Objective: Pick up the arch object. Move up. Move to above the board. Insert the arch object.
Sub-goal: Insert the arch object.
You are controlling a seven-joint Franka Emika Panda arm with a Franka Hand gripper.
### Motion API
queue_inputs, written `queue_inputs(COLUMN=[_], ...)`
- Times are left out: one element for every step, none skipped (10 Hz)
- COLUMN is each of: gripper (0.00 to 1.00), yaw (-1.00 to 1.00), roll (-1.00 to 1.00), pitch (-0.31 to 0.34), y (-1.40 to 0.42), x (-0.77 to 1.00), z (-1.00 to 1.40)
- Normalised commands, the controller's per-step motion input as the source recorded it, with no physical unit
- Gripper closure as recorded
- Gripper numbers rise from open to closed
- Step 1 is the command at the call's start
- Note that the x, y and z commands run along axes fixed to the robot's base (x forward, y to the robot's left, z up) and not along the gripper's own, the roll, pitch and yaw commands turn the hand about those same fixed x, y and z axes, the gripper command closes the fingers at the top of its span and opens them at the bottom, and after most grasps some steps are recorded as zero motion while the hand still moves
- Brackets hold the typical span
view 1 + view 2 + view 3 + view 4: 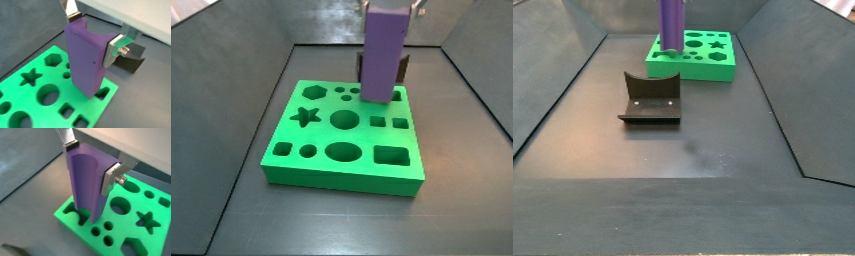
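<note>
The gripper (93,35) clamps the arch object (87,57) near its top over the board (20,92); stiff, smooth-sided, probably light, so liable to slip

Gripper (93,30): flat silver metal finger plates (113,175), each with a hex bolt (123,50); white housing behind.
</note>
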Motion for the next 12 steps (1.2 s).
queue_inputs(gripper=[1.0,1.0,1.0,1.0,1.0,1.0,1.0,1.0,1.0,1.0,1.0,1.0], yaw=[0.24,0.31,0.41,0.35,0.0,0.0,0.09,0.09,0.09,0.01,0.0,0.0], roll=[0.04,0.02,0.07,0.03,0.0,0.04,0.05,0.04,0.05,0.06,0.06,0.08], pitch=[0.0,0.0,-0.056,-0.073,-0.084,-0.084,-0.069,-0.073,-0.066,-0.023,-0.026,-0.046], y=[0.26,0.28,0.03,0.02,0.0,-0.01,0.0,0.0,0.0,-0.03,-0.05,-0.08], x=[0.61,0.51,0.15,0.01,-0.13,-0.16,-0.02,0.0,0.0,0.09,0.04,0.0], z=[-0.01,-0.08,-0.08,0.0,-0.01,-0.04,-0.06,-0.08,-0.11,-0.07,-0.14,-0.15])
